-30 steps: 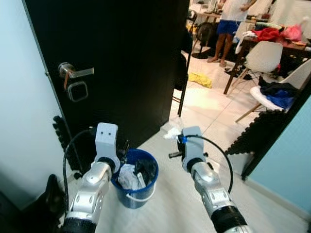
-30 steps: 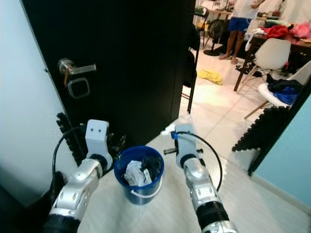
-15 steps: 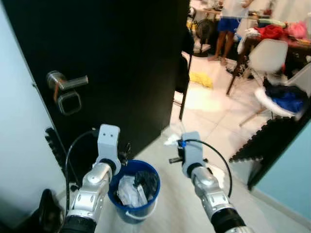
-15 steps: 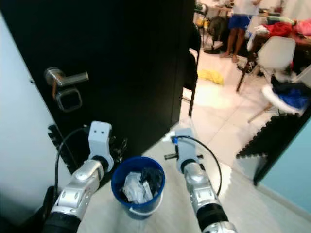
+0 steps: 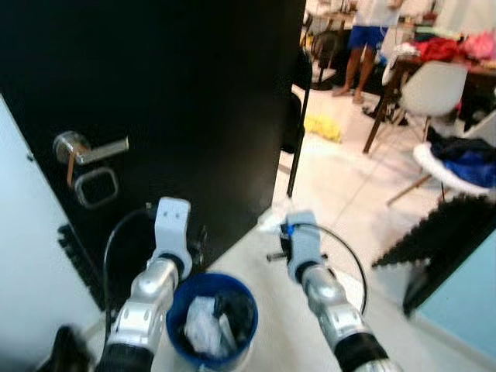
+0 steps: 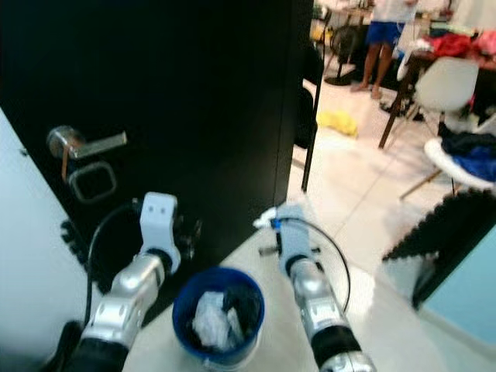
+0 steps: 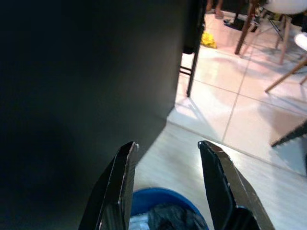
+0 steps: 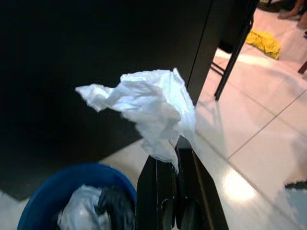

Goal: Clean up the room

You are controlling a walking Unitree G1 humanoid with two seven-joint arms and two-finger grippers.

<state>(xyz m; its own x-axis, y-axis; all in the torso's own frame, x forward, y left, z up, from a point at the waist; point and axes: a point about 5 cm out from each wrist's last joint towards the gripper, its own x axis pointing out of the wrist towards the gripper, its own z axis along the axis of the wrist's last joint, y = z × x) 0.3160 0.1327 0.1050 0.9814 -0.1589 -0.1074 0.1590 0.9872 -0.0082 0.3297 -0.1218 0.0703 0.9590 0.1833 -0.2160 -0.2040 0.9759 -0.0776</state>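
The right gripper [image 8: 175,148] has its jaws pressed together on a crumpled white tissue [image 8: 144,105]. Only the bottom edge of the tissue is pinched between the tips, and the rest puffs out past them in the air. In the head views the tissue [image 6: 267,218] sticks out from the front of the right gripper, up above the floor and a little to the right of the blue bucket [image 5: 211,318]. The bucket stands on the pale floor [image 5: 271,341] between the two arms and holds white paper and something dark. The left gripper [image 7: 168,146] hangs just above the bucket's far rim with its jaws apart and nothing between them. A big black door [image 5: 170,101] with a silver handle [image 5: 85,147] stands right behind the bucket. Past the door's edge there is a tiled room with a yellow cloth [image 5: 322,126] on the floor, a white chair [image 5: 434,81], and a person's legs [image 5: 360,58] in blue shorts far back. The head views are a bit blurry.
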